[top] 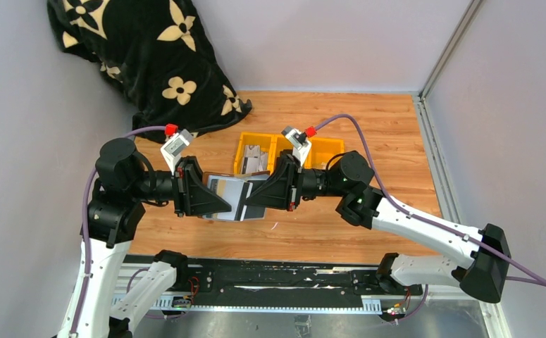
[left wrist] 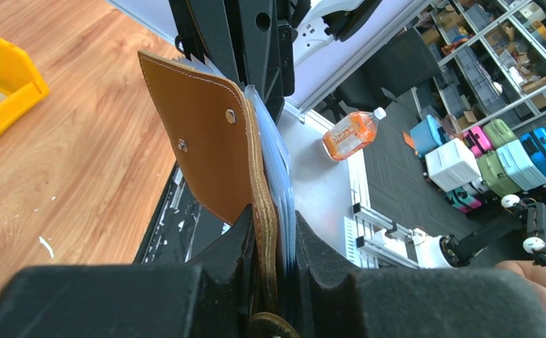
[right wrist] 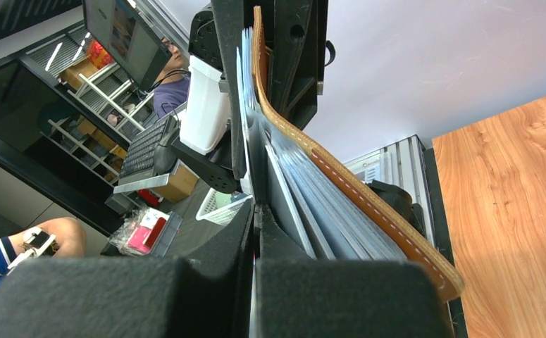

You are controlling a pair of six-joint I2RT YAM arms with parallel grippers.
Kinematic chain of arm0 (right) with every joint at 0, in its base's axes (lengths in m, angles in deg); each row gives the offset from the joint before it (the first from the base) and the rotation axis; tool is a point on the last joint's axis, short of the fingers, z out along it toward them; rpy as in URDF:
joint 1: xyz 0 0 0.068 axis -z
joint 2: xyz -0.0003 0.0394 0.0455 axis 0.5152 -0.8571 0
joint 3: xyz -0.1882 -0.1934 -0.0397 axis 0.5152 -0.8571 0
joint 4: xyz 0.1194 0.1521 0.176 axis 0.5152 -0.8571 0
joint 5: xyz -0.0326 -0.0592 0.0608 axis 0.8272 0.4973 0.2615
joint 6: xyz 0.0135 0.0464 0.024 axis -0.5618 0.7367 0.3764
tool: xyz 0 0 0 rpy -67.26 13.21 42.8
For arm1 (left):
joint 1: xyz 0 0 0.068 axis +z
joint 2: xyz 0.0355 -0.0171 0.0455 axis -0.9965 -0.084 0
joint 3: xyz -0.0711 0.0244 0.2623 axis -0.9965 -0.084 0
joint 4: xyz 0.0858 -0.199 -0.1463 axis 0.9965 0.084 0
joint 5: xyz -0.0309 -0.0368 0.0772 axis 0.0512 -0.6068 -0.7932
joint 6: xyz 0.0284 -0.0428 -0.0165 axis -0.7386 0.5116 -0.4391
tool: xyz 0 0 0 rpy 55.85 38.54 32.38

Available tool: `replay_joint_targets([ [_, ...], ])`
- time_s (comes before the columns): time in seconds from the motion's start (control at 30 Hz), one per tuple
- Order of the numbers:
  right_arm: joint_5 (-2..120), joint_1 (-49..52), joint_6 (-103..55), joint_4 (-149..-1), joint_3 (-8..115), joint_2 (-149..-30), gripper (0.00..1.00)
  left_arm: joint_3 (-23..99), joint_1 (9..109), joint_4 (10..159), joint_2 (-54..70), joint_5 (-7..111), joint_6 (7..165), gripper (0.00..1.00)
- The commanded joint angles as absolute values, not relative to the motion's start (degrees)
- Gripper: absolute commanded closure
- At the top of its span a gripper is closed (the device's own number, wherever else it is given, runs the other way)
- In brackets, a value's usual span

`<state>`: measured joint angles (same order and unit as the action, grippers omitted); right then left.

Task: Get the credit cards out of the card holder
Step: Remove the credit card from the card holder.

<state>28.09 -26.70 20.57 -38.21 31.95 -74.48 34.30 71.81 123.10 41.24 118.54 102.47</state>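
The brown leather card holder (top: pixel 224 190) hangs open above the table between my two grippers, its grey inner face up. My left gripper (top: pixel 210 201) is shut on its leather edge and clear sleeves, as the left wrist view shows (left wrist: pixel 273 260). There the leather flap (left wrist: pixel 199 134) stands up from the jaws. My right gripper (top: pixel 256 197) faces it from the right. In the right wrist view it (right wrist: pixel 253 232) is shut on a thin pale card edge, with the holder's sleeves and leather (right wrist: pixel 368 201) fanning out beside its right finger.
Three yellow bins (top: pixel 326 149) stand just behind the grippers, and the left one (top: pixel 245 151) holds cards. A black flowered cloth (top: pixel 150 56) lies at the back left. A dark rail (top: pixel 270 278) runs along the near edge.
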Motion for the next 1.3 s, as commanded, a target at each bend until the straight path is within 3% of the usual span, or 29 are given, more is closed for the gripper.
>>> replay_joint_targets([
  [0.0,28.55,-25.68,18.49,-42.29,30.15,-73.80,1.00,36.19,71.31,119.56,42.10,122.46,103.85,0.88],
  [0.13,27.86,-25.68,19.94,-40.36,30.73,-74.46,0.99,36.24,71.29,119.51,42.00,122.04,103.66,0.93],
  [0.23,27.18,-25.68,22.19,-37.38,31.32,-75.36,0.70,36.28,71.29,119.57,42.01,121.39,103.27,1.00],
  [0.3,26.83,-25.77,23.56,-34.97,31.72,-76.11,0.59,36.27,71.29,119.57,41.93,121.06,103.02,1.00],
  [0.47,26.33,-26.06,25.41,-31.75,33.58,-78.05,0.55,35.85,71.29,119.86,41.95,120.47,102.45,1.00],
  [0.57,25.69,-26.20,25.97,-31.32,35.06,-79.68,0.61,35.92,71.29,120.13,41.96,120.33,102.14,1.00],
  [0.73,24.89,-26.08,27.60,-28.90,34.83,-80.38,0.93,36.11,71.29,120.80,41.91,120.27,101.59,1.00],
  [0.8,24.94,-25.59,27.44,-29.31,33.76,-79.51,1.00,36.28,71.34,120.79,41.86,120.44,101.58,0.99],
  [1.27,20.53,-14.50,24.55,-38.85,26.12,-67.31,1.00,36.84,71.38,121.01,41.75,121.39,100.60,0.99],
])
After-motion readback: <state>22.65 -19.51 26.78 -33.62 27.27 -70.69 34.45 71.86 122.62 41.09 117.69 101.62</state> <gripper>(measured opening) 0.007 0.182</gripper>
